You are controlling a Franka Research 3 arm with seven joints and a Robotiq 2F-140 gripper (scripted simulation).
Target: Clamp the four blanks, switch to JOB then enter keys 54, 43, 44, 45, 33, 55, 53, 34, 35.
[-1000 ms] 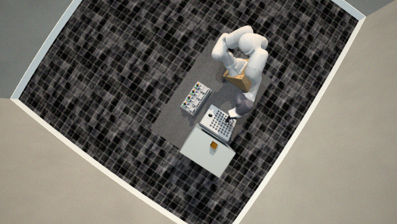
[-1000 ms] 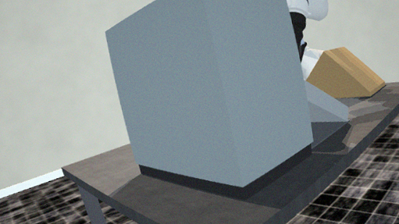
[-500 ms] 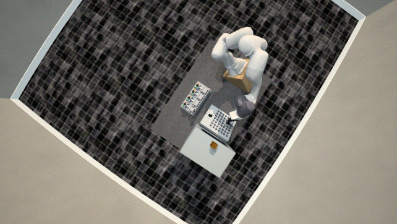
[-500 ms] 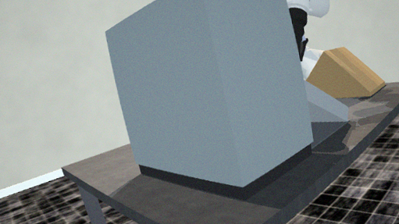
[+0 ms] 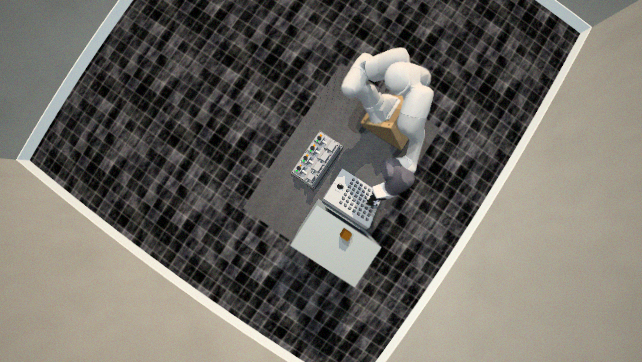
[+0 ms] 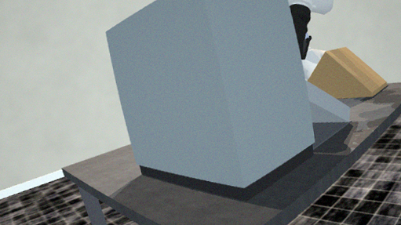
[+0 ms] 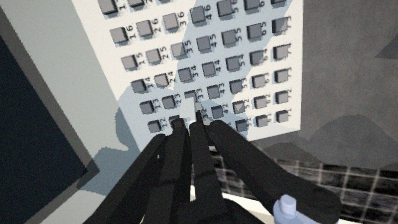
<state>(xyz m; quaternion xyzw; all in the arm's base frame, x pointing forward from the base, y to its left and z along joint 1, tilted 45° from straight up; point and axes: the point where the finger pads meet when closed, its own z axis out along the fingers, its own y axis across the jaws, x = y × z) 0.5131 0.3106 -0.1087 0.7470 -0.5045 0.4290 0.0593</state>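
Below the closed gripper, the keypad.

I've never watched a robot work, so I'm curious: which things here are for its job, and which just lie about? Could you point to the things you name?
For the job:
- gripper [image 5: 372,201] [image 6: 304,56] [image 7: 190,107]
- key panel [image 5: 331,196] [image 6: 327,105] [image 7: 294,107]
- black selector [image 5: 340,186]
- four-station vise unit [image 5: 317,159]
- cabinet [image 5: 335,260] [image 6: 215,86]
- amber lamp [image 5: 345,234]

Lying about:
- perhaps the wooden block [image 5: 386,131] [image 6: 345,74]; its purpose isn't clear. I see nothing else loose.

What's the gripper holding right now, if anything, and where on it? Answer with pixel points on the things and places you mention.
Nothing: the gripper [image 5: 372,201] [image 7: 190,107] is shut, no thing between its fingertips, over the keypad [image 5: 345,176] [image 7: 295,112].
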